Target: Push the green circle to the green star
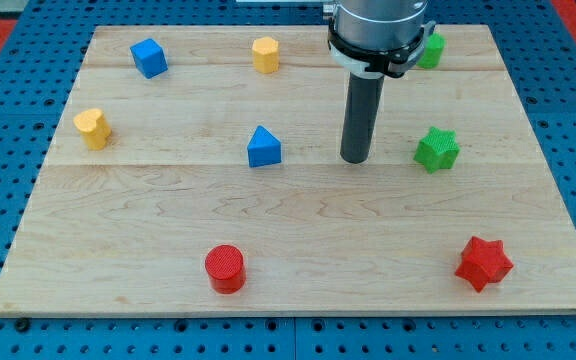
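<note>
- My tip (pixel 355 160) stands on the wooden board (pixel 298 290), a little toward the view's right of the middle. It is a plain rod end, so there is nothing on it to open, close or clamp; it only pushes. At this moment it touches no block.
- The nearest blocks are the blue triangle (pixel 263 148), to the view's left of the tip, and the green star (pixel 436 149), to the view's right. The tip is between them, apart from both.
- The green circle (pixel 431 50) is near the board's top edge, toward the view's right. The arm's body hides a part of it, so its round shape is not clear here; I judge it is the circle from its colour and the task.
- The circle is almost straight above the star in the view, well apart. I think the tip must go around to the top side of the circle, then push it toward the view's bottom.
- Further away are the yellow block (pixel 265 54) and the blue cube (pixel 149 57) at the top, another yellow block (pixel 93 128) at the left, the red cylinder (pixel 225 268) and the red star (pixel 484 263) near the bottom. None of them lies in the path.
</note>
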You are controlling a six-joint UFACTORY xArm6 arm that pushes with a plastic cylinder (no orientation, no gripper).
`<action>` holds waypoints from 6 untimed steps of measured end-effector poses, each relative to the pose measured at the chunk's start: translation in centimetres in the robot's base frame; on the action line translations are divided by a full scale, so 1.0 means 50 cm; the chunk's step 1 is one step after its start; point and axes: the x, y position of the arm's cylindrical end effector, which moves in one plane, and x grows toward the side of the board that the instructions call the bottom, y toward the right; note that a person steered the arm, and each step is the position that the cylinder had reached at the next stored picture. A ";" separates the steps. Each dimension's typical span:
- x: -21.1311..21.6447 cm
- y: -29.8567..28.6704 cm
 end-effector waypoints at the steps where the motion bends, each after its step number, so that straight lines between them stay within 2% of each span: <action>1: -0.020 0.000; 3: -0.205 0.047; 5: -0.207 0.052; 6: -0.261 0.132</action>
